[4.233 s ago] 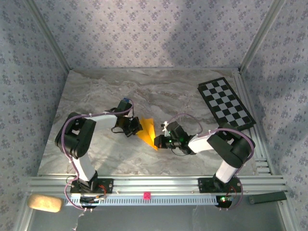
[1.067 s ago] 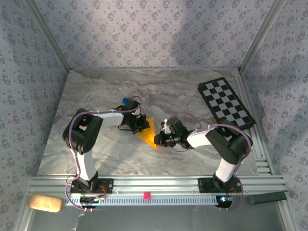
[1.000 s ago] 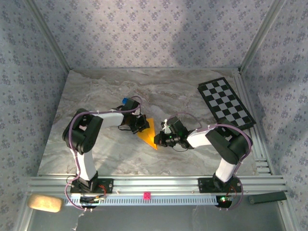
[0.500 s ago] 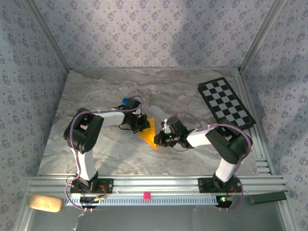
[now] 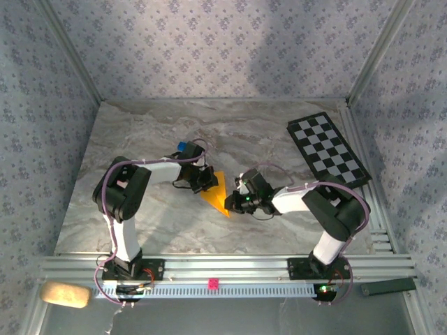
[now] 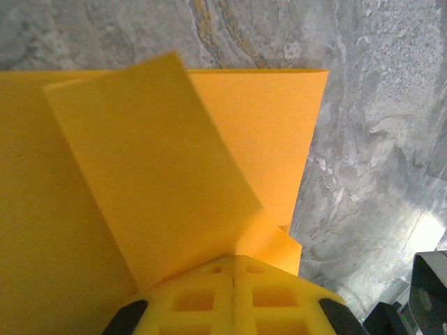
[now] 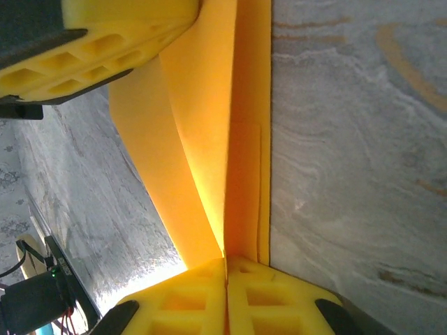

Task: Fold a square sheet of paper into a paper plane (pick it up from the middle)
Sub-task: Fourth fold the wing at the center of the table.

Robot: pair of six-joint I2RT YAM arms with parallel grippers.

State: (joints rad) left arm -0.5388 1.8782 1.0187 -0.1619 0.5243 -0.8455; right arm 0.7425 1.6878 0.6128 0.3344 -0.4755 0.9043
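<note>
The square sheet of paper (image 5: 217, 192), orange-yellow, is folded into a narrow pointed wedge in the middle of the marble table. My left gripper (image 5: 207, 181) is shut on a flap at its left side. In the left wrist view a loose flap (image 6: 150, 174) rises from between the closed left gripper (image 6: 232, 262), over the flat layers (image 6: 279, 125). My right gripper (image 5: 233, 204) is shut on the near point. In the right wrist view the creased layers (image 7: 237, 132) run straight into the closed right gripper (image 7: 225, 264), and the left gripper's yellow fingers (image 7: 105, 49) show at top left.
A black-and-white checkered board (image 5: 327, 151) lies at the back right by the frame post. A small blue thing (image 5: 184, 147) sits by the left wrist. Bare marble (image 5: 140, 132) stretches to the left and back. A metal rail (image 5: 230, 269) runs along the near edge.
Over four seconds the left gripper moved right and further onto the paper, and the wedge grew narrower. In the last second the right gripper shifted slightly; both grips hold.
</note>
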